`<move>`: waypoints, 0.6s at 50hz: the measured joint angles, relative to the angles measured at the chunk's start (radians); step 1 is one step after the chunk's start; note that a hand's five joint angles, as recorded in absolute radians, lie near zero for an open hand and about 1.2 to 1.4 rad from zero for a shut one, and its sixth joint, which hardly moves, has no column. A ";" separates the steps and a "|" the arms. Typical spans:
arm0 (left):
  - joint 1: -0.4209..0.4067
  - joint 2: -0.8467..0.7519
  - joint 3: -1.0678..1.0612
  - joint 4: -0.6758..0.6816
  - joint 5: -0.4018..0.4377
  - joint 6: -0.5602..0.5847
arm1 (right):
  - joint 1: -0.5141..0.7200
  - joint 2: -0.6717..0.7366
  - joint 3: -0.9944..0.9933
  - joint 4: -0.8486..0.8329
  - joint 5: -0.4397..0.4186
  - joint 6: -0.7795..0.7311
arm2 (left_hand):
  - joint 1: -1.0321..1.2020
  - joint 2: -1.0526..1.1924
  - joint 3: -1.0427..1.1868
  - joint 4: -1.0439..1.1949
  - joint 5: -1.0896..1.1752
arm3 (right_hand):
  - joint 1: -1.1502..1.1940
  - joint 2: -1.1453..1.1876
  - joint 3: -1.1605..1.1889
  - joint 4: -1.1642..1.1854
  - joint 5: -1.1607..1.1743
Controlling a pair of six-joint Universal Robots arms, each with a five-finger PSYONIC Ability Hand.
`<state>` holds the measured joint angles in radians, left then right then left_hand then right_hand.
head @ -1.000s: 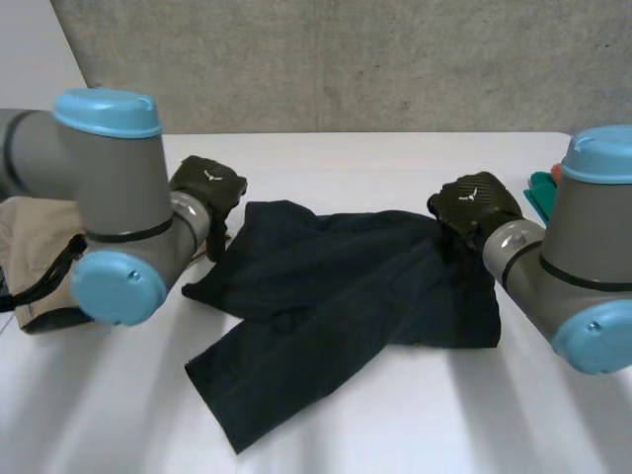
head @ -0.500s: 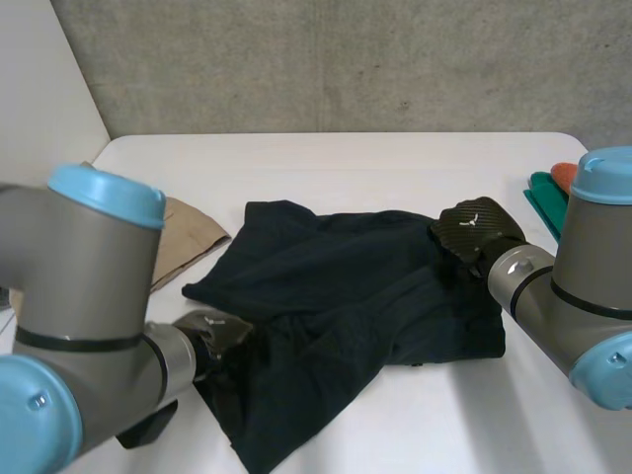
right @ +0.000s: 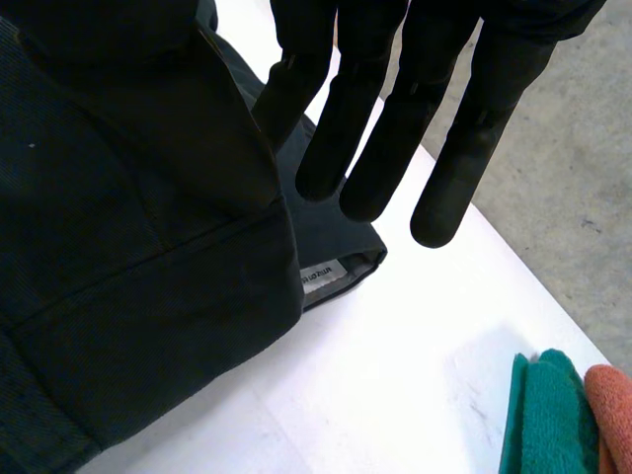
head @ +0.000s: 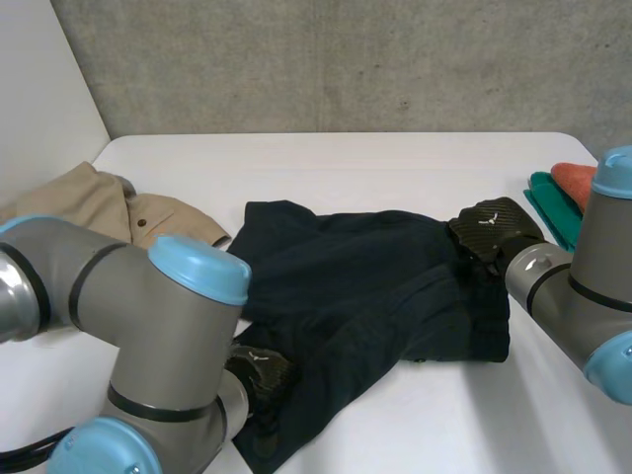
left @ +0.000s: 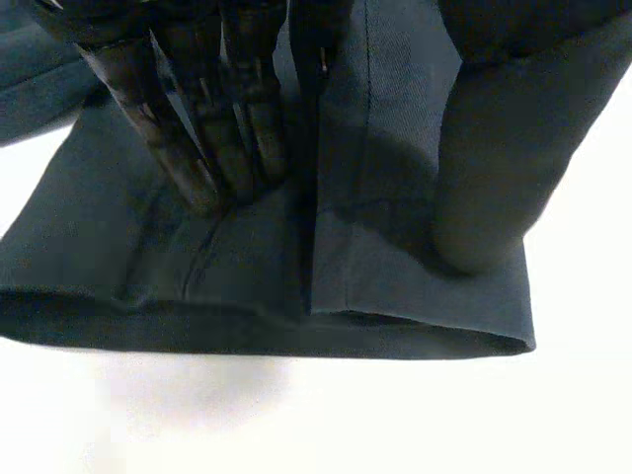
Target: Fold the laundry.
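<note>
**Left hand relocated to the leg hem; right hand held at the waist end**

1. Change observed. One second earlier my left hand (head: 259,373) sat at the far-left edge of the dark trousers (head: 365,286). Over the last second I swung that arm across to the near end of the leg that trails toward me. The move uncovered the beige garment (head: 109,202), which lay to the left of the trousers on the counter (head: 395,163). My right hand (head: 494,229) shifted only slightly outward and remained at the right-hand edge of the trousers.

2. Left hand state. In the left wrist view the fingers (left: 212,148) were straight and laid flat on the leg cloth, just short of the hem (left: 296,331). The thumb (left: 489,178) rested on the same cloth beside them. Nothing was pinched; the hand was open and pressing.

3. Right hand state. In the right wrist view the fingers (right: 380,118) were straight and spread above the corner of the trousers where a small label (right: 321,273) showed. I saw no cloth gripped; the hand was open.

4. Task item position. The trousers lay mid-counter, spread but wrinkled, with one leg angled toward the near-left. A green cloth (head: 548,202) and an orange cloth (head: 578,178) lay apart at the right.

5. Assessment. I judged the hands to be placed at opposite ends of the trousers, ready for grasping the hem. No fold had been made.
</note>
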<state>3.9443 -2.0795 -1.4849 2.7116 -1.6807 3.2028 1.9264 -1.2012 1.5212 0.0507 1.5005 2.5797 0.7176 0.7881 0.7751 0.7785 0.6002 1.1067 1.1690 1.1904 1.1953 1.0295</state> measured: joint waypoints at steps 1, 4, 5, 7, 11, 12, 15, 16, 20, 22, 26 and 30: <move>-0.005 -0.004 0.002 0.004 -0.009 0.001 | -0.001 0.000 0.000 0.000 0.000 0.001 | 0.067 0.076 0.085 0.086 0.083 | 0.000 0.000 0.000 0.000 0.000; -0.026 -0.018 0.011 0.017 -0.047 0.004 | -0.003 0.001 0.002 0.000 0.001 0.004 | 0.344 0.362 0.353 0.370 0.360 | 0.000 0.000 0.000 0.000 0.000; -0.034 -0.022 0.015 0.022 -0.065 0.008 | -0.003 0.001 0.003 0.000 0.001 0.005 | 0.384 0.392 0.383 0.406 0.392 | 0.000 0.000 0.000 0.000 0.000; -0.045 -0.024 0.021 0.029 -0.090 0.015 | -0.004 0.000 0.003 0.000 0.001 0.007 | 0.388 0.397 0.388 0.412 0.396 | 0.000 0.000 0.000 0.000 0.000; -0.053 0.003 0.041 0.042 -0.123 0.041 | -0.008 0.000 0.003 0.000 -0.002 0.008 | 0.398 0.397 0.389 0.412 0.396 | 0.000 0.000 0.000 0.000 0.000; -0.047 0.018 0.049 0.046 -0.126 0.049 | -0.008 0.001 0.003 0.001 -0.003 0.008 | 0.399 0.397 0.389 0.412 0.396 | 0.000 0.000 0.000 0.000 0.000; -0.001 0.081 0.083 0.057 -0.120 0.089 | -0.010 0.005 0.000 0.002 -0.006 0.007 | 0.402 0.398 0.389 0.412 0.396 | 0.000 0.000 0.000 0.000 0.000; 0.021 0.099 0.101 0.059 -0.112 0.115 | -0.010 0.008 -0.002 0.002 -0.008 0.006 | 0.402 0.398 0.389 0.412 0.396 | 0.000 0.000 0.000 0.000 0.000; 0.102 0.119 0.181 0.050 -0.069 0.249 | -0.005 0.025 -0.016 0.001 -0.015 0.002 | 0.402 0.398 0.389 0.415 0.396 | 0.000 0.000 0.000 0.000 0.000; 0.134 0.101 0.229 0.042 -0.053 0.323 | 0.001 0.042 -0.033 0.000 -0.019 -0.001 | 0.402 0.398 0.389 0.415 0.396 | 0.000 0.000 0.000 0.000 0.000; 0.180 0.023 0.345 0.037 -0.046 0.443 | 0.012 0.079 -0.075 -0.014 -0.019 -0.001 | 0.402 0.398 0.389 0.416 0.396 | 0.000 0.000 0.000 0.000 0.000; 0.208 -0.096 0.492 0.046 -0.069 0.496 | 0.021 0.132 -0.138 -0.065 -0.001 0.010 | 0.402 0.398 0.389 0.416 0.396 | 0.000 0.000 0.000 0.000 0.000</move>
<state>4.1528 -2.1754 -0.9931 2.7578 -1.7496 3.6986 1.9477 -1.0689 1.3831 -0.0146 1.4994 2.5892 1.1200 1.1858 1.1640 1.1944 0.9961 1.1067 1.1690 1.1904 1.1953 1.0296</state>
